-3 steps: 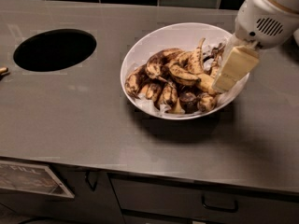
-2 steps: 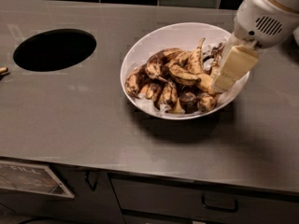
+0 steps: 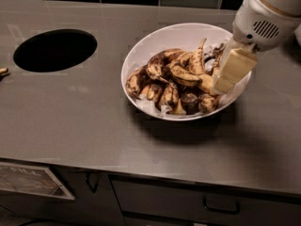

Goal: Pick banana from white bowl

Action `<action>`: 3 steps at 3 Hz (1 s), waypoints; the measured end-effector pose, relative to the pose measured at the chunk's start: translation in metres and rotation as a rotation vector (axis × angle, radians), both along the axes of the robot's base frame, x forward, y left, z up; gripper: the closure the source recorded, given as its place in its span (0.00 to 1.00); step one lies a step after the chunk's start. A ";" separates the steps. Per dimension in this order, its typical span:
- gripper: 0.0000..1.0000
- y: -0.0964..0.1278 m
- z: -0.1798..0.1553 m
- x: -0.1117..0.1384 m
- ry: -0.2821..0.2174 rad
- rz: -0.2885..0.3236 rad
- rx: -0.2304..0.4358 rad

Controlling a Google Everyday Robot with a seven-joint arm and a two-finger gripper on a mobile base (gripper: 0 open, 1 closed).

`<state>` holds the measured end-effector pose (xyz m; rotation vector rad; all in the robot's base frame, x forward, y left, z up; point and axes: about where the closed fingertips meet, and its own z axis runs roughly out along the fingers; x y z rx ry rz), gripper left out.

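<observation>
The white bowl [image 3: 155, 44] sits on the steel counter, right of centre, and holds a pile of overripe bananas, most of them heavily blackened. The banana [image 3: 185, 75], yellower with brown speckles, lies near the middle of the pile. My gripper [image 3: 219, 87] comes in from the upper right on a white arm. Its pale yellow tip reaches down into the right side of the bowl, against the bananas at the pile's right edge. It hides part of the bowl's right rim.
A round black hole [image 3: 55, 50] is cut into the counter at the left. A small object [image 3: 3, 72] pokes in at the left edge. Dark tiles run along the back. Drawers with a handle [image 3: 221, 206] sit below the counter's front edge.
</observation>
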<state>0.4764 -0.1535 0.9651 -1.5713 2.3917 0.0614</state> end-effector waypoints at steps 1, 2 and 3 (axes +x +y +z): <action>0.36 0.001 -0.006 0.001 0.010 0.003 0.003; 0.36 0.000 -0.011 0.001 0.018 0.003 0.007; 0.37 0.001 -0.015 0.001 0.024 0.005 0.011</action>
